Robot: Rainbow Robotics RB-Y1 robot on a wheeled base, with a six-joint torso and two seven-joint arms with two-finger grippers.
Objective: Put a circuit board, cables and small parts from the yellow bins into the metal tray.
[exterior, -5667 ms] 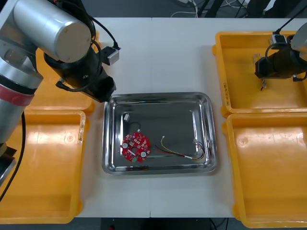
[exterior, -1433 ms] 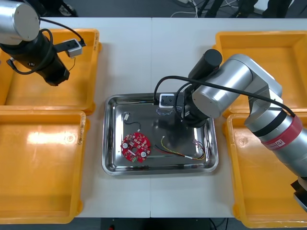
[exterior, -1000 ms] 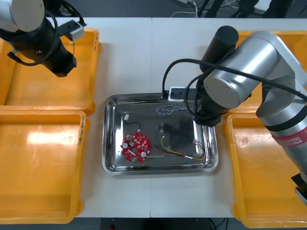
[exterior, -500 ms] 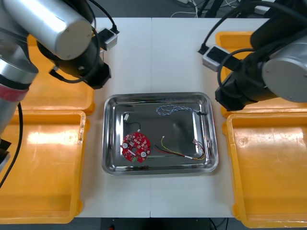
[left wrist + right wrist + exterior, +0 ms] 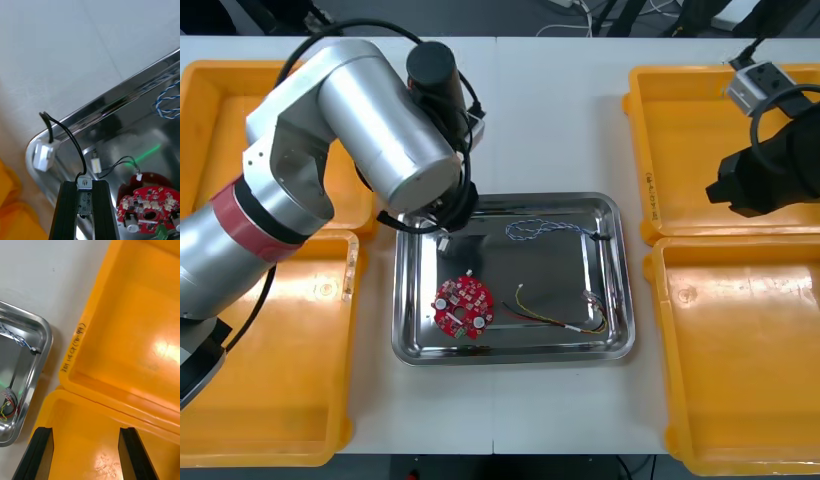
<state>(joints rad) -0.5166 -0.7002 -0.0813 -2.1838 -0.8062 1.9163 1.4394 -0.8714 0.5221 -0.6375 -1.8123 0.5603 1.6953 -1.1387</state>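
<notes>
Just beyond the left pincer, the metal tray holds a red circuit board and a thin black lead; farther off lies the blue and white cable. The left pincer is clenched on a small metal part with a black cable over the tray's corner. The right pincer, released, hovers above two yellow bins.

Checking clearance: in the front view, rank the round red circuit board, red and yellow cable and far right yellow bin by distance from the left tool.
Left tool, shut on a small metal part with a black cable, over the metal tray's far-left corner.
1. Round red circuit board, tray's left.
2. Red and yellow cable, tray's right.
3. Yellow bin, far right.
</notes>
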